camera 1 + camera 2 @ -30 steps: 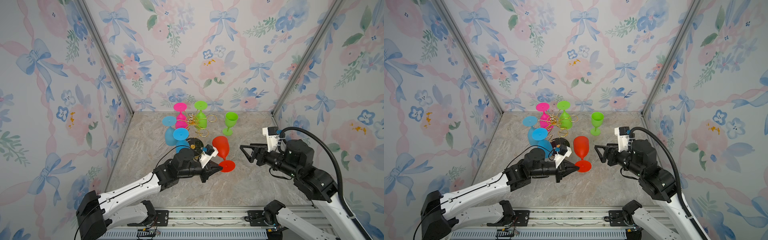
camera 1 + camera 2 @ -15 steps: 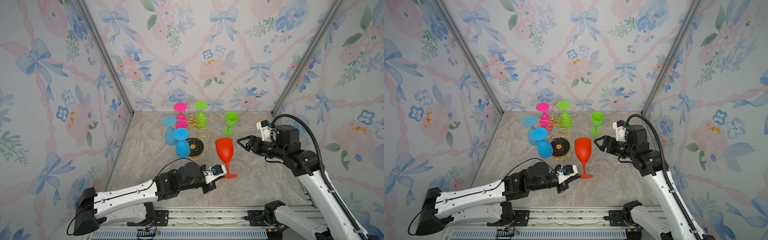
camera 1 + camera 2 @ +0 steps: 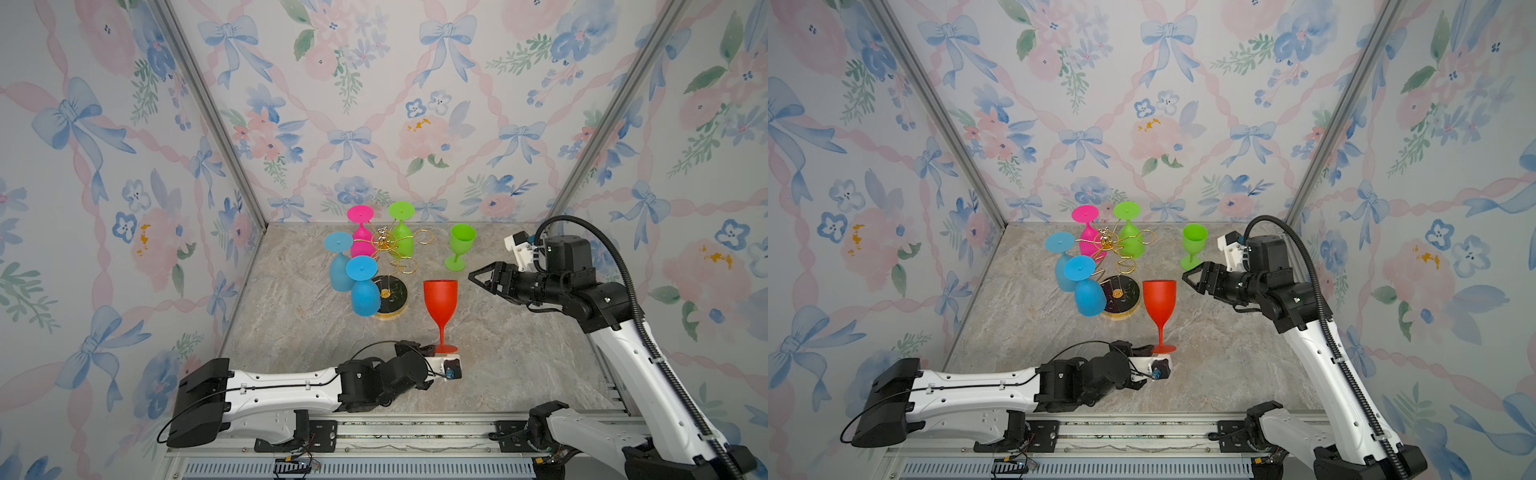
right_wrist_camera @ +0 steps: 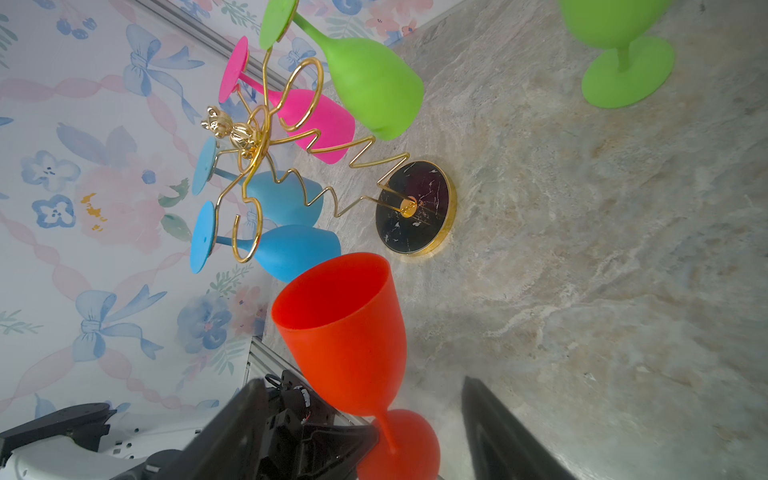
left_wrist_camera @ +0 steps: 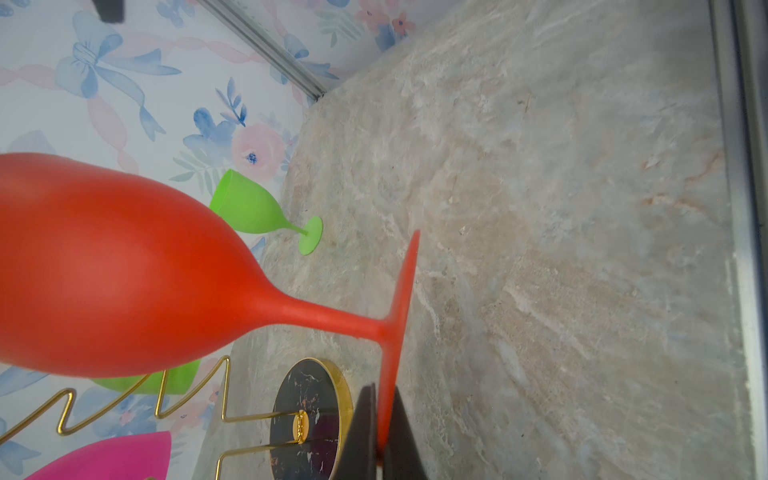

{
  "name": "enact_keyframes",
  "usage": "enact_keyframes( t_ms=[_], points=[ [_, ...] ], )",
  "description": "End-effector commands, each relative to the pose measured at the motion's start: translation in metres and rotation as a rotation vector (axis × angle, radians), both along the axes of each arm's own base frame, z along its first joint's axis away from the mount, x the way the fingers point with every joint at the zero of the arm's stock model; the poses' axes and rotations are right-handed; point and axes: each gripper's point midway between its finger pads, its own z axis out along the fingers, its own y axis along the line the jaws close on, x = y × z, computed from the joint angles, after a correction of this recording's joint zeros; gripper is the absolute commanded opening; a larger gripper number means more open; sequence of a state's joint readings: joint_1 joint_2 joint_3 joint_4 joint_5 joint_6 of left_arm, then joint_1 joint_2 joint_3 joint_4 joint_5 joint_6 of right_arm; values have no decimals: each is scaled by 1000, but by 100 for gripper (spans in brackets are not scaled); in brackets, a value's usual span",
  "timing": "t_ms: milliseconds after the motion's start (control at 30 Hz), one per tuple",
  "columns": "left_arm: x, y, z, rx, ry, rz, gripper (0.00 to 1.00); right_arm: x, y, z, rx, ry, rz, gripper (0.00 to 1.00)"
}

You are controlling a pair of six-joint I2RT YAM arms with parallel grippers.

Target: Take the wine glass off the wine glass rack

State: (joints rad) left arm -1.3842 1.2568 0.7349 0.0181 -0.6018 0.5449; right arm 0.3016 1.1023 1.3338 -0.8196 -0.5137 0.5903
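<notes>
The red wine glass is held upright in front of the wine glass rack, off its arms. Its foot is well above the table surface. My left gripper is well above the table, shut on the rim of the red foot. My right gripper hovers open to the right of the bowl, apart from it, pointing at it. In the right wrist view the red wine glass sits between its spread fingers.
Pink, green and two blue glasses hang upside down on the rack, above its black gold-rimmed base. A second green glass stands at the back right. Floral walls close three sides.
The left gripper has lowered the red glass and turned it upright from a tilt. The right gripper has moved back, level with the bowl.
</notes>
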Motion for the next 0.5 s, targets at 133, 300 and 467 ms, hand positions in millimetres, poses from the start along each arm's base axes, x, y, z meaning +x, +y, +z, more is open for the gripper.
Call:
enact_keyframes(
  t_ms=[133, 300, 467],
  points=[
    [18, 13, -13, 225, -224, 100, 0, -12, -3, -7, -46, 70, 37, 71],
    [22, 16, -5, 239, -316, 128, 0, -15, -7, -21, -89, 115, 51, 70],
    [25, 25, -3, 298, -439, 147, 0, -7, 3, -25, -66, 127, 93, 68]
  ],
)
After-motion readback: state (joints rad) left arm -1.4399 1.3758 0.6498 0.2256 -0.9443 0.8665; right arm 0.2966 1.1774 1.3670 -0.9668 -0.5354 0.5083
